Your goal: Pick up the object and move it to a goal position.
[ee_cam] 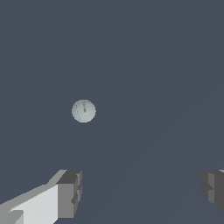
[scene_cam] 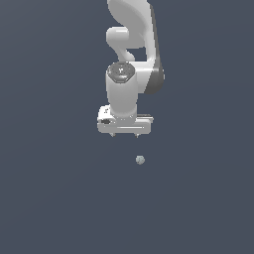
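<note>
While arm (scene_cam: 133, 59) hangs over plain dark grey surface (scene_cam: 54, 198), gripper (scene_cam: 124, 134) points down, jaws spread wide, holding nothing. Fingertips (ee_cam: 70, 192) show far apart in wrist view. Ball (scene_cam: 140, 159) lies on surface, apart from jaws, outside gap, slightly toward exterior view's right.

White rounded arm (scene_cam: 131, 44), dark grey joint bands, boxy grey-tipped jaws.
</note>
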Controlling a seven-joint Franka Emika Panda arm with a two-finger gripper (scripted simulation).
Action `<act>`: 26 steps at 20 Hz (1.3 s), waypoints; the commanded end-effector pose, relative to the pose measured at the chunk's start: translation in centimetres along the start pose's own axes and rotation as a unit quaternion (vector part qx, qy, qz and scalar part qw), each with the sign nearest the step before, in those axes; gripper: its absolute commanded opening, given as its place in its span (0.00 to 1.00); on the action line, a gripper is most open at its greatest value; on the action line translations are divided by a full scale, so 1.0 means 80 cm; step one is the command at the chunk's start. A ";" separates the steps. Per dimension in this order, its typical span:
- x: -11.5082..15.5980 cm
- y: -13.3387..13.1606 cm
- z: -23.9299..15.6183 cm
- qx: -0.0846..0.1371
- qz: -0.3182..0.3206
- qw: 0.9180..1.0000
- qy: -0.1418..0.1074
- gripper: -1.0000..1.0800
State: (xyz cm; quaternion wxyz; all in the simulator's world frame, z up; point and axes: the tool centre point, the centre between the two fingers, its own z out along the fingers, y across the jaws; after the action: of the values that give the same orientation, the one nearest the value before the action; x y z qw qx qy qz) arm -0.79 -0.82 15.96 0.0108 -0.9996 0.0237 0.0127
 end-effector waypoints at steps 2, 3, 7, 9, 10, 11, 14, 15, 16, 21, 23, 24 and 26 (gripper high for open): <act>0.000 0.000 0.000 0.000 0.000 1.000 0.000 0.96; 0.001 -0.002 0.000 0.001 -0.002 1.000 0.000 0.96; 0.006 -0.019 -0.003 0.006 -0.018 1.000 0.003 0.96; 0.008 -0.026 -0.003 0.009 -0.025 1.000 0.005 0.96; 0.008 -0.028 -0.003 0.009 -0.027 1.000 0.005 0.96; 0.009 -0.028 -0.003 0.009 -0.028 1.000 0.005 0.96; 0.008 -0.027 -0.004 0.009 -0.025 1.000 0.005 0.96; 0.008 -0.026 -0.004 0.009 -0.025 1.000 0.005 0.96; 0.008 -0.027 -0.003 0.009 -0.027 1.000 0.005 0.96; 0.015 -0.033 0.008 0.006 -0.049 0.999 0.005 0.96; 0.019 -0.037 0.016 0.003 -0.064 0.998 0.006 0.96; 0.022 -0.040 0.020 0.002 -0.074 0.997 0.006 0.96; 0.028 -0.046 0.032 -0.001 -0.095 0.995 0.006 0.96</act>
State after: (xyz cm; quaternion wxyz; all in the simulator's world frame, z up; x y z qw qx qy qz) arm 1.22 2.43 14.12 0.0128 -0.9983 -0.0560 0.0053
